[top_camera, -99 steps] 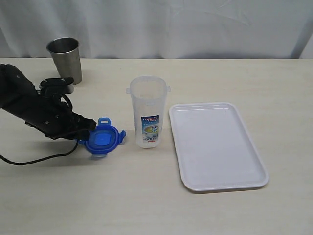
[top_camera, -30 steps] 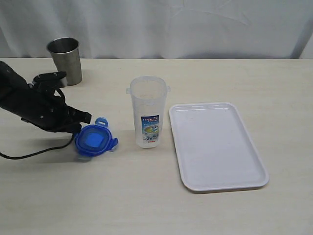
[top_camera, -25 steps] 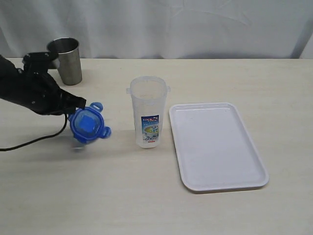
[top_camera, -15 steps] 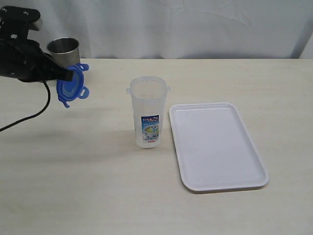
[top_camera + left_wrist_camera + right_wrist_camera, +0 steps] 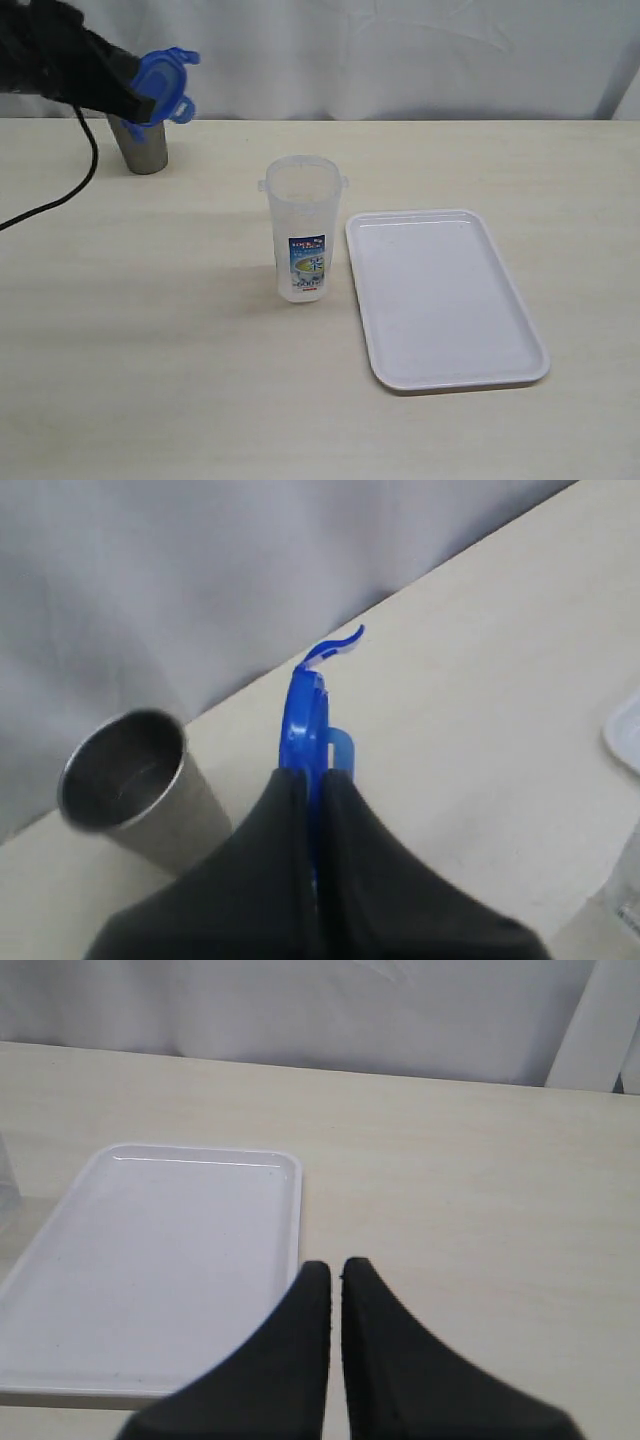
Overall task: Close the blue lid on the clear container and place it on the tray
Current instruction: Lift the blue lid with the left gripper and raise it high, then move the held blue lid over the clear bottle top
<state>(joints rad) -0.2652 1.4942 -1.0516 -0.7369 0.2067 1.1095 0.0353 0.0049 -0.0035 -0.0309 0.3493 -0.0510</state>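
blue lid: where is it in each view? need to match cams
Exterior view: blue lid at top left, held in the air by the left gripper, just above the steel cup in the picture.
Left wrist view: centre, edge-on, pinched between the gripper's fingers.
Right wrist view: not in it.
Shared landmark: the steel cup, beside the lid in the exterior and left wrist views.

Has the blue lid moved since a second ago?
Yes. The blue lid, in the left gripper, rose from the table beside the clear container to above the steel cup.
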